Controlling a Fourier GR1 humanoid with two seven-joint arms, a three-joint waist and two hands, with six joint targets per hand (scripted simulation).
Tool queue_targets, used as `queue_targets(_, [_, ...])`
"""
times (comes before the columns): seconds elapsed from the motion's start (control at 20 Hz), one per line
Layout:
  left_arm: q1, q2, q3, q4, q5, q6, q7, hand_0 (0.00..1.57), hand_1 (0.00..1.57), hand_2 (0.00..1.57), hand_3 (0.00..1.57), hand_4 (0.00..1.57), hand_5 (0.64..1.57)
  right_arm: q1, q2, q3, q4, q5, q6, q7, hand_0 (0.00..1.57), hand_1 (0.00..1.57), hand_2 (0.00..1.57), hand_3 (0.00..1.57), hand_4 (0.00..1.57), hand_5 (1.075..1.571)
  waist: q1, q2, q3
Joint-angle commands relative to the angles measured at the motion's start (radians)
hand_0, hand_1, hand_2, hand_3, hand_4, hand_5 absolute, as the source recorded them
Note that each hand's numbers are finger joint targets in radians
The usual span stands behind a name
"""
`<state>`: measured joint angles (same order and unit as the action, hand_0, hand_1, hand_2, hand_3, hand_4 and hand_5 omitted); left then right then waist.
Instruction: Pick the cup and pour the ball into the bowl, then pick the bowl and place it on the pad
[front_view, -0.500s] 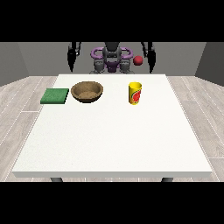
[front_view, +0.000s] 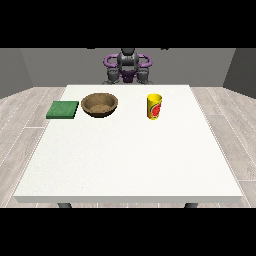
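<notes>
A yellow cup (front_view: 154, 107) with a red mark stands upright on the white table (front_view: 130, 160), right of centre near the far edge. Left of it sits a brown bowl (front_view: 100, 105), and further left a flat green pad (front_view: 63, 109) lies by the table's left edge. No ball shows anywhere; the cup's inside is hidden. The robot's torso (front_view: 128, 65) with purple shoulders stands behind the far edge. Neither hand shows over the table or beside the torso.
The cup, bowl and pad all lie in a row along the far part of the table. Grey plank floor surrounds the table on all sides.
Both dark arms that hung at the torso's sides are gone from view. The small red ball seen by the arm at the view's right no longer shows. Cup, bowl and pad have not moved.
</notes>
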<state>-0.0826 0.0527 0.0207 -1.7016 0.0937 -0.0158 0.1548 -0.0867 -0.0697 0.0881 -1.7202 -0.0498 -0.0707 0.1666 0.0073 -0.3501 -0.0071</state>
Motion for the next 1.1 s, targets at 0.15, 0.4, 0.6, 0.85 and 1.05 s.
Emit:
queue_targets(0.15, [0.053,-0.051,-0.001,-0.112,0.191,0.019,0.24,0.0,0.0,0.0,0.0,0.0,1.546,-0.021,0.068,0.294,-0.063,0.014,-0.316,0.265,0.0,0.0,0.0,0.0,0.68,1.569,0.064,-0.166,0.0056])
queue_targets(0.4, [-0.053,-0.017,0.01,-0.153,0.159,0.038,0.233,0.0,0.0,0.0,0.0,0.0,1.529,-0.194,0.069,0.422,-0.127,0.112,-0.444,0.353,0.0,0.0,0.0,0.0,0.42,1.571,-0.015,-0.003,0.0063])
queue_targets(0.6, [-0.21,0.025,0.079,-0.086,0.128,0.024,0.102,0.0,0.0,0.0,0.0,0.0,1.507,-0.361,0.07,0.316,-0.064,0.148,-0.358,0.295,0.0,0.0,0.0,0.0,0.13,1.57,-0.052,0.225,0.0064])
queue_targets(0.85, [-0.376,0.089,0.161,-0.011,0.117,0.021,-0.005,0.0,0.0,0.0,0.0,0.0,1.509,-0.383,0.017,0.235,-0.067,0.095,-0.28,0.133,0.0,0.0,0.0,0.0,0.0,1.57,-0.1,0.461,0.0074])
queue_targets(1.05, [-0.39,0.129,0.183,0.079,0.047,0.007,-0.155,0.0,0.0,0.0,0.0,0.0,1.459,-0.401,-0.013,0.194,-0.104,0.036,-0.202,0.081,0.0,0.0,0.0,0.0,0.0,1.568,-0.146,0.562,0.0072])
